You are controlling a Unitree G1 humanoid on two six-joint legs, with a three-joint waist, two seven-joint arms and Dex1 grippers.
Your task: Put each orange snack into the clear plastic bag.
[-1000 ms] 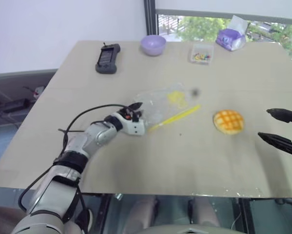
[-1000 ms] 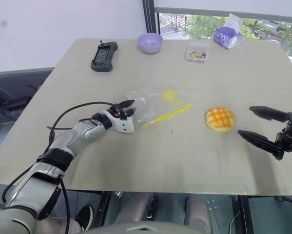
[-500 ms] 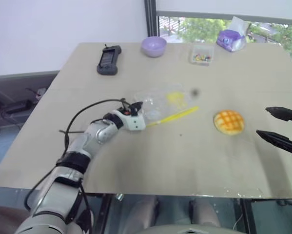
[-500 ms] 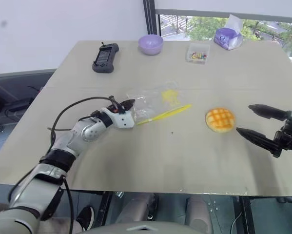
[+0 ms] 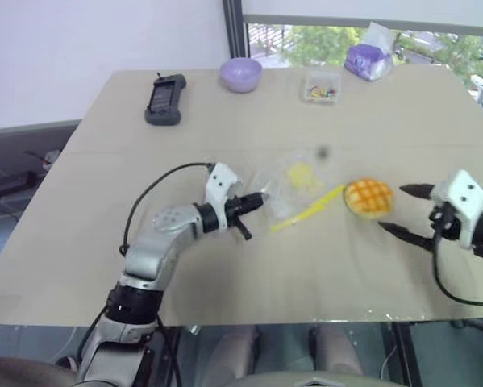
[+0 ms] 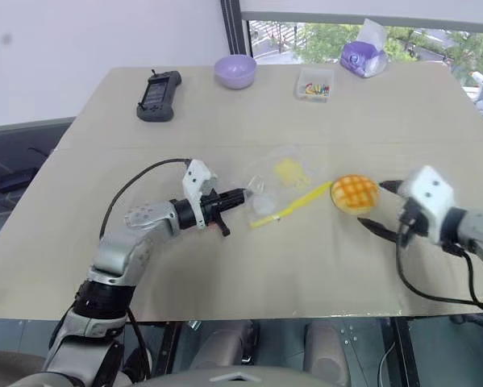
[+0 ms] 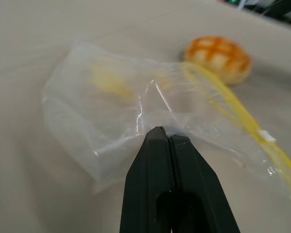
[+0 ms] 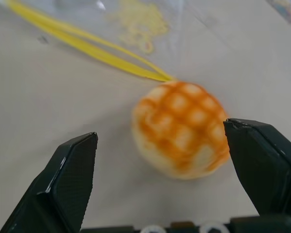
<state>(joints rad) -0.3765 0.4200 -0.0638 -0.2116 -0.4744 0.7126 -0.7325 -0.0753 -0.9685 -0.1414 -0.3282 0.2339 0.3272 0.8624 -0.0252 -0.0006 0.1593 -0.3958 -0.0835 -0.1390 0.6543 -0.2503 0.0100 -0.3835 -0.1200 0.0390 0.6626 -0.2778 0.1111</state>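
- Upper left of the head views: one dark handheld controller (image 5: 162,100) lies on the table (image 5: 88,242), well apart from the work.
- Left of centre: the left gripper (image 5: 256,200) is clenched, its fingers pressed together on the near edge of the clear plastic bag (image 5: 293,184). In the left wrist view the closed tips (image 7: 160,138) bite into a fold of the film, so I judge it is gripping the bag.
- Upper centre: one lilac bowl (image 5: 241,74).
- Centre: the single bag lies crumpled on the table just right of the left gripper. Its yellow zip strip (image 5: 310,209) runs slantwise, from lower left up to the right, and its upper end touches or nearly touches the bun.
- Upper centre-right: one small clear box (image 5: 320,85) of coloured bits, and further right one purple tissue pack (image 5: 364,61). Neither belongs to the task.
- Right of centre: one orange snack (image 5: 368,197), domed side up, rests on the table outside the bag, at the zip end.
- Far right: the right gripper (image 5: 401,211) is spread wide and holds nothing. It points left at the snack, which lies just beyond its tips; in the right wrist view the snack (image 8: 181,129) sits between the two fingers (image 8: 70,179), untouched.
- Judgement: the right arm is plainly nearer the snack, so the coming grasp needs only a short advance leftward before closing.
- Count: one snack, one bag, none bagged yet.
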